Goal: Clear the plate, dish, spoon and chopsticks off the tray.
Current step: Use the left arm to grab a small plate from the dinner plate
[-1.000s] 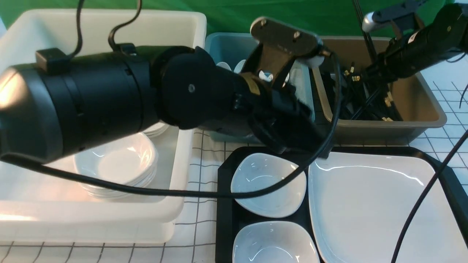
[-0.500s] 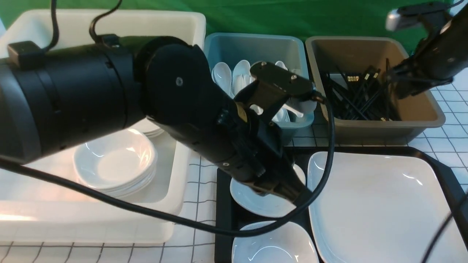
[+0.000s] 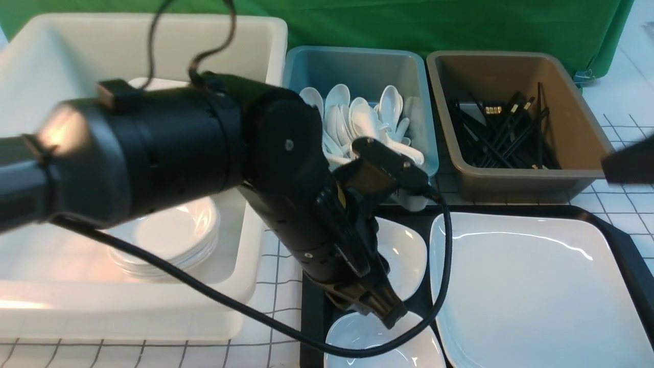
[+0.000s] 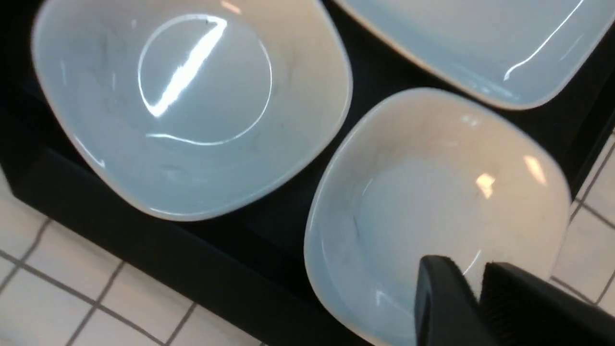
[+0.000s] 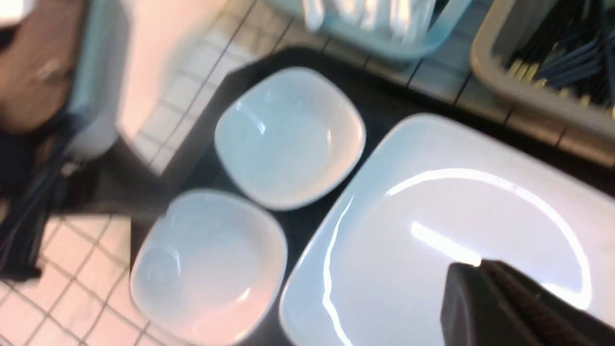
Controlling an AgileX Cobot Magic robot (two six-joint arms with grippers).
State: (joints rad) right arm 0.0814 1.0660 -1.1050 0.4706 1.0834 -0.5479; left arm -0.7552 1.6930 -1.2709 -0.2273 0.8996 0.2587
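The black tray (image 3: pixel 312 286) holds the large white plate (image 3: pixel 531 291) on its right and two small white dishes on its left, a far dish (image 3: pixel 406 258) and a near dish (image 3: pixel 357 342). My left gripper (image 3: pixel 393 319) hangs just above the near dish (image 4: pixel 432 192), empty, its jaws a narrow gap apart (image 4: pixel 473 274). My right gripper (image 5: pixel 473 266) is shut and empty above the plate (image 5: pixel 432 230). In the front view only a blurred dark part of the right arm (image 3: pixel 628 163) shows. No spoon or chopsticks lie on the tray.
A big white tub (image 3: pixel 240 306) at left holds stacked small dishes (image 3: pixel 168 240). A teal tub (image 3: pixel 357 66) behind the tray holds several white spoons (image 3: pixel 357 122). A brown tub (image 3: pixel 577 128) holds black chopsticks (image 3: pixel 506 133). The left arm's cable (image 3: pixel 444 255) loops over the tray.
My left arm swung down from over the teal tub to the near dish on the tray. My right arm drew back from the brown tub toward the right edge.
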